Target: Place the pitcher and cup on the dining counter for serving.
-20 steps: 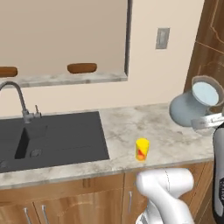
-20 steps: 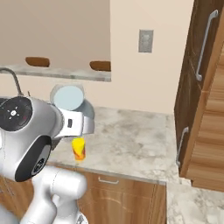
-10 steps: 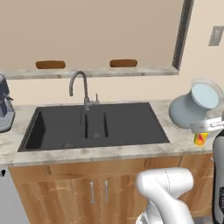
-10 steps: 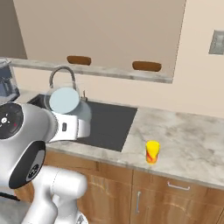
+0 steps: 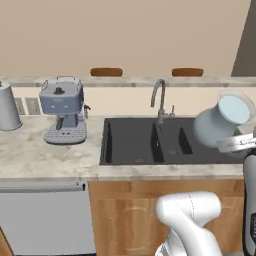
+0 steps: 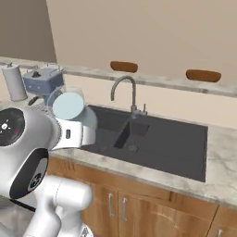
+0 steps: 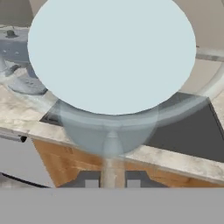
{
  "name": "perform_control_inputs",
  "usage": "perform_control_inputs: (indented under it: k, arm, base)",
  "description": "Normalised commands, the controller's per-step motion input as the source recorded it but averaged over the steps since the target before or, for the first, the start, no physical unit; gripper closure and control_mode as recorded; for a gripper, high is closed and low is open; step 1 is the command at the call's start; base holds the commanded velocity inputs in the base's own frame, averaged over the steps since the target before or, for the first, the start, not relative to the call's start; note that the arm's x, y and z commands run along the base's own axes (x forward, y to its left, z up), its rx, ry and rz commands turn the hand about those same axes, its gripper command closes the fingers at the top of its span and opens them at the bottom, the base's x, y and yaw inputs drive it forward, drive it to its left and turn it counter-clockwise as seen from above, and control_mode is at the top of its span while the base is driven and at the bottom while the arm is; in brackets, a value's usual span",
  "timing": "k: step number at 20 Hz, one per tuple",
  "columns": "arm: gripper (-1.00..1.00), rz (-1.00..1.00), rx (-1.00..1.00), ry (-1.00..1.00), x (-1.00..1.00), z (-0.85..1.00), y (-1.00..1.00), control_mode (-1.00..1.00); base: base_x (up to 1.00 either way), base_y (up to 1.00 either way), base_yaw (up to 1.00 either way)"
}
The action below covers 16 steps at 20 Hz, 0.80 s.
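The pale blue-grey see-through glass pitcher (image 5: 220, 124) with a fat round bottom was up in the air, tipped on its side so that its wide round mouth faced the cameras. It hung over the right end of the black sink (image 5: 150, 142), in front of the marbled stone worktop (image 5: 45, 155). In the right base view the pitcher (image 6: 71, 111) sat at the end of the white robot arm (image 6: 28, 143), near the left side of the sink (image 6: 152, 139).

In the hand view the pitcher (image 7: 111, 65) was very close. The claw (image 7: 112, 181) was at the bottom, and its two grey fingertips (image 7: 92, 183) were pinching a narrow, stem-like part of the pitcher between them.

A curved grey metal tap (image 5: 160, 100) stood behind the sink. A blue-grey coffee machine (image 5: 62, 110) stood on the worktop to the left, and a white paper towel roll (image 5: 7, 107) stood further left. Behind all of this ran the long, narrow, light stone dining counter (image 5: 130, 81), higher than the worktop. Two brown chair tops (image 5: 106, 72) poked up behind it.
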Motion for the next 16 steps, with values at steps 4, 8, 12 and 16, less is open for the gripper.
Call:
perform_control_inputs:
  k: [4,8,12,16]
  arm:
    - [1.0,0.0,0.0,0.0,0.0,0.0,0.0,1.0]
    - [1.0,0.0,0.0,0.0,0.0,0.0,0.0,1.0]
    - [1.0,0.0,0.0,0.0,0.0,0.0,0.0,1.0]
    - [1.0,0.0,0.0,0.0,0.0,0.0,0.0,1.0]
  base:
    - [0.18,1.0,0.21]
    - [0.1,1.0,0.22]
    - [0.12,1.0,0.19]
    - [0.14,1.0,0.18]
